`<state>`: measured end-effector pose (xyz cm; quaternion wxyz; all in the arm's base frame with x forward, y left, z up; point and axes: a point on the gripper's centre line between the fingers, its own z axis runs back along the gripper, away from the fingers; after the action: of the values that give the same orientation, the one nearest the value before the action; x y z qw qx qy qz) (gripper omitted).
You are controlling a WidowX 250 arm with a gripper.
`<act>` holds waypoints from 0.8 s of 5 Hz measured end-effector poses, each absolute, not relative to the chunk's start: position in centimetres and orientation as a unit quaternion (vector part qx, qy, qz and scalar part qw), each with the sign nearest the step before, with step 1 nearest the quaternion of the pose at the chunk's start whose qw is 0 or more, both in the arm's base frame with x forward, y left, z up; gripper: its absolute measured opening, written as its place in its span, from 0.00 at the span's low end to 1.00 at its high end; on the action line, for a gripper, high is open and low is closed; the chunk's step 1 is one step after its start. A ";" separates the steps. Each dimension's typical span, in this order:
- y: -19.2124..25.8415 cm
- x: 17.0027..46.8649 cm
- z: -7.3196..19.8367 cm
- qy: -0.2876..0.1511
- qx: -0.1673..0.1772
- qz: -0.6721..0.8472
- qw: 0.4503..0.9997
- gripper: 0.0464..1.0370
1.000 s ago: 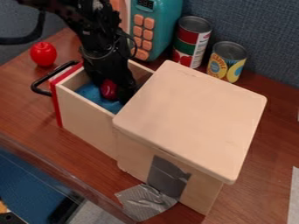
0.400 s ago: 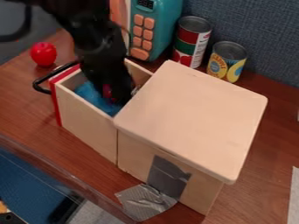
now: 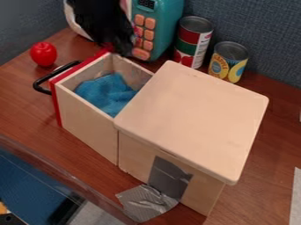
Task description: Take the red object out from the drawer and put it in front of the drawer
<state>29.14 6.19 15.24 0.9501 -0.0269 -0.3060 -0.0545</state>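
The black gripper (image 3: 119, 43) is above the far rear corner of the open drawer (image 3: 88, 117), close to the teal toy. Whether it has hold of the red object cannot be told; a small patch of red beside its lower left merges with the drawer's red front edge. Inside the drawer lies a crumpled blue cloth (image 3: 107, 94), with no red object on its visible part. A red apple-like toy (image 3: 43, 54) stands on the table just beyond the black drawer handle (image 3: 40, 85).
The wooden cabinet (image 3: 194, 116) fills the middle, with grey tape (image 3: 147, 203) at its base. A teal toy with orange buttons (image 3: 167, 26), a red-and-green can (image 3: 192, 41) and a yellow can (image 3: 228, 62) stand along the back by the blue partition.
Out of the drawer, the gripper has gone up and back toward the teal toy. The red object seen at the gripper inside the drawer is gone from there, and more blue cloth is uncovered.
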 end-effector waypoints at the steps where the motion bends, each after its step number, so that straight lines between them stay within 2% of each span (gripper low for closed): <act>1: 9.5 29.5 15.5 -0.297 -0.030 -0.017 0.954 0.69; 2: 12.6 29.7 13.8 -0.271 -0.034 0.019 0.962 0.69; 4: 16.8 31.4 10.6 -0.248 -0.019 0.051 0.967 0.69</act>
<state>31.38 16.81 10.55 0.9673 -0.0191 -0.2478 0.0511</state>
